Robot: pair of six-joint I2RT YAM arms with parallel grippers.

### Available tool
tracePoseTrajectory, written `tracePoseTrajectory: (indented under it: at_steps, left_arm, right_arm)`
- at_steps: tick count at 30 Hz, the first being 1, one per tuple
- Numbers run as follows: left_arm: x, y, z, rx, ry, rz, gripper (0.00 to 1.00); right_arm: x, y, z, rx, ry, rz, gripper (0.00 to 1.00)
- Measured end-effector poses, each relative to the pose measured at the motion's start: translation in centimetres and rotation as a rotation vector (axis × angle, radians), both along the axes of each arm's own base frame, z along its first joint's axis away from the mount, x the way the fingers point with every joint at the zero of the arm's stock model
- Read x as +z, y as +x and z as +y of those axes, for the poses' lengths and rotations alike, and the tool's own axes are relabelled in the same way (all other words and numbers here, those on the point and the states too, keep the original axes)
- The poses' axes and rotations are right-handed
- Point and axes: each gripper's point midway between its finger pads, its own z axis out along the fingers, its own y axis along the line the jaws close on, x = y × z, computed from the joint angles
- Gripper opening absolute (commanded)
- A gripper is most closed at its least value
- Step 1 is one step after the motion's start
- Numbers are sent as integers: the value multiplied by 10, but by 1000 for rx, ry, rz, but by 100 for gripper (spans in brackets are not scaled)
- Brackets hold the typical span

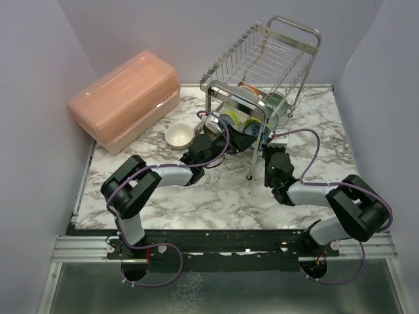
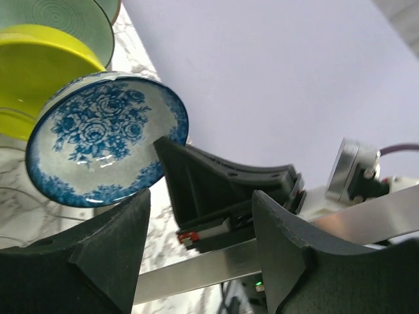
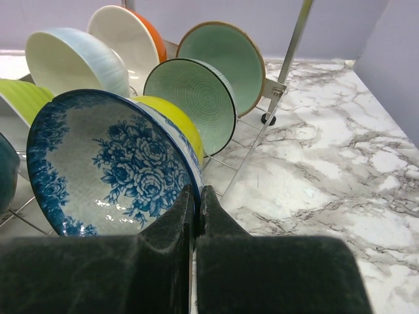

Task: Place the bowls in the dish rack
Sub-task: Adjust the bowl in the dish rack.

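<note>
A blue-and-white patterned bowl stands on edge in the lower tier of the steel dish rack. My right gripper is shut on its rim. Behind it stand a yellow bowl, two mint green bowls, a white one with an orange outside, a pale blue-white one, a lime one and a teal one. My left gripper is open just in front of the patterned bowl, with nothing between its fingers. One small white bowl sits on the table left of the rack.
A pink plastic lidded box lies at the back left of the marble table. The rack's chrome post and foot stand right of the bowls. Both arms crowd the rack's front. Purple walls close the sides and back.
</note>
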Motion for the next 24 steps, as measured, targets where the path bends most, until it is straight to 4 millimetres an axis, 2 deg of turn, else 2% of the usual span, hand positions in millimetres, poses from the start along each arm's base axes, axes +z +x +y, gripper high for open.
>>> tracePoseTrajectory:
  at_steps: [3,10,17,24]
  left_arm:
    - [7,5,-5,11,-75,53,66]
    - [4,14,-6,64,-207,212,66]
    - [-8,17,-10,95,-272,331,65]
    - [-15,22,-15,119,-323,387,62]
  right_arm:
    - [4,-1,0,-1,-4,-18,0]
    - [3,-4,4,14,-19,-32,0]
    - [4,-9,8,21,-21,-40,1]
    - [-7,-17,10,37,-42,-19,0]
